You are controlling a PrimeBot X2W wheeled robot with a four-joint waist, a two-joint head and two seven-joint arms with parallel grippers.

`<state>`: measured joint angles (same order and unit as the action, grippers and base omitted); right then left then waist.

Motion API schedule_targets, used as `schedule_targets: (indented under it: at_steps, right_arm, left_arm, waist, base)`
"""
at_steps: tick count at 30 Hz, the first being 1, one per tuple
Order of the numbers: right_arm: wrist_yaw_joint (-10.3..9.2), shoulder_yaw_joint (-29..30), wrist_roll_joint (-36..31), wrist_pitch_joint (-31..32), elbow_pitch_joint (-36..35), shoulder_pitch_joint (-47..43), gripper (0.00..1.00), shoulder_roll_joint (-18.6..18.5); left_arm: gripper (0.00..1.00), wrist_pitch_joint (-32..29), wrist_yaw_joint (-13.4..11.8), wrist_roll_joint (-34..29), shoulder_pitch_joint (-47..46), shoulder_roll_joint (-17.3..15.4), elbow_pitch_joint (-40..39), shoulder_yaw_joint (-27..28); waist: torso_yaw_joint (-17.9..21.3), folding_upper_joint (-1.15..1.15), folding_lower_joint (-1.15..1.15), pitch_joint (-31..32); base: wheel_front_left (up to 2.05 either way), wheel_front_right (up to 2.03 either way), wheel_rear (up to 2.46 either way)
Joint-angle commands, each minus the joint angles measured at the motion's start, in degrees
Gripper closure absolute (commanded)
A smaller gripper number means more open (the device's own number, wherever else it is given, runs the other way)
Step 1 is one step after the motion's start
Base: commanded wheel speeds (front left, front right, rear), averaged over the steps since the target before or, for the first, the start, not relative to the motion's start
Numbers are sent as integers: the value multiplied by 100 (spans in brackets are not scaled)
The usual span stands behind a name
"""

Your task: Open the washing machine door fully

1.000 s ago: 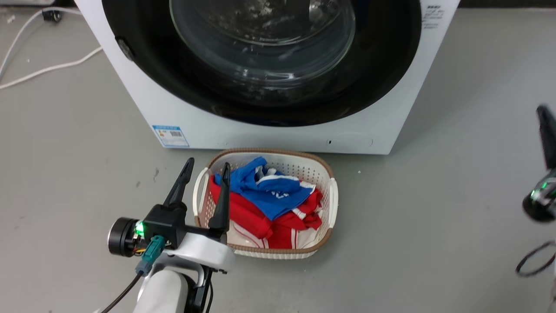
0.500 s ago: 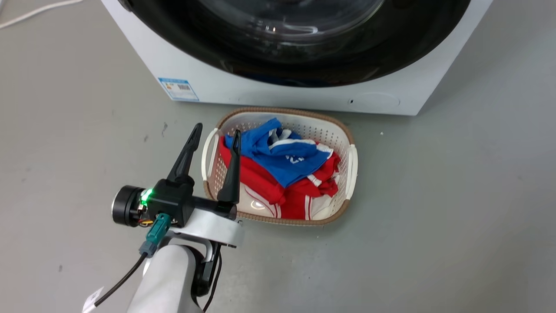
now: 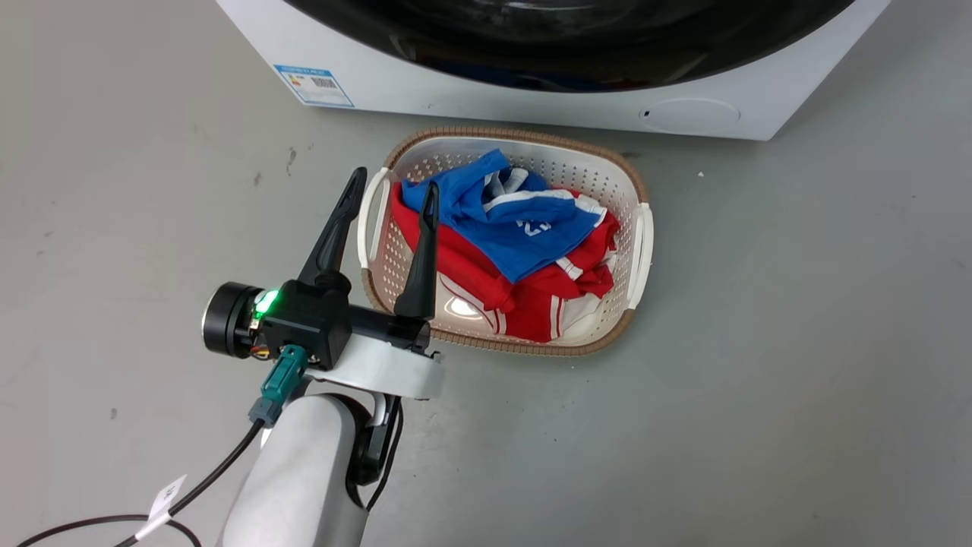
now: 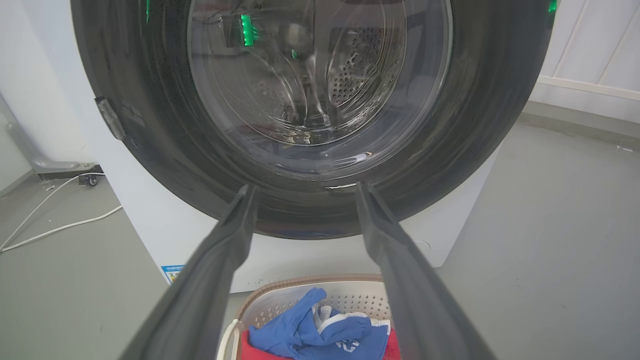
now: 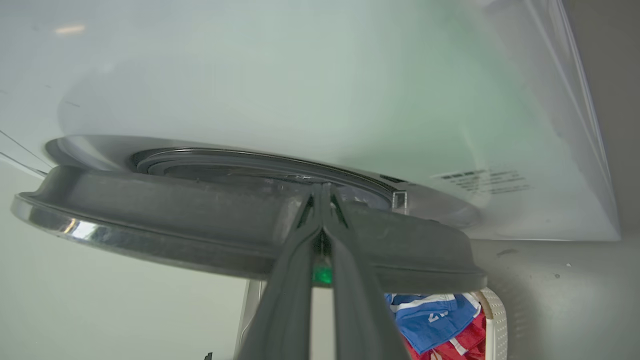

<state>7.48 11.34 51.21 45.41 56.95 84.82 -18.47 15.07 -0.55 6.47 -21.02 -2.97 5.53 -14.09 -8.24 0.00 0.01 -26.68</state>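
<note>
Washing machine door [image 4: 320,85], a black ring round clear glass, fronts the washing machine [image 3: 471,95]. The head view cuts it to a dark strip, and edge-on in the right wrist view it seems slightly off the white front. Right gripper [image 5: 322,189] has its fingers pressed together, tips at the door's rim. Left gripper [image 3: 395,180] hangs spread and empty by one laundry basket [image 3: 642,235]. One blue label [image 3: 314,83] and grey print [image 5: 480,181] are unreadable. White digits on the blue garment [image 3: 505,220] are half folded away.
</note>
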Motion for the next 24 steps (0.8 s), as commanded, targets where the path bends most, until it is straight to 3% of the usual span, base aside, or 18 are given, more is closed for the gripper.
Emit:
schedule_targets:
  at_steps: [1, 9, 24]
  right_arm:
    - [2, -12, -103, 48, 16, 108, 100, 91]
    - [2, 95, -459, 317, -145, 93, 100, 300]
    - [2, 615, -719, 1593, -857, -657, 100, 628]
  left_arm:
    - [0, 15, -38, 38, -112, 10, -32, -22]
    - [0, 15, -110, 114, -191, 8, -55, -106]
    - [0, 15, -120, 110, -151, 9, 74, -170]
  waist:
    - [-35, 0, -1, -87]
    - [-64, 0, -1, -194]
    - [15, 0, -1, 21]
  base:
    - [0, 0, 0]
    - [0, 0, 0]
    - [0, 0, 0]
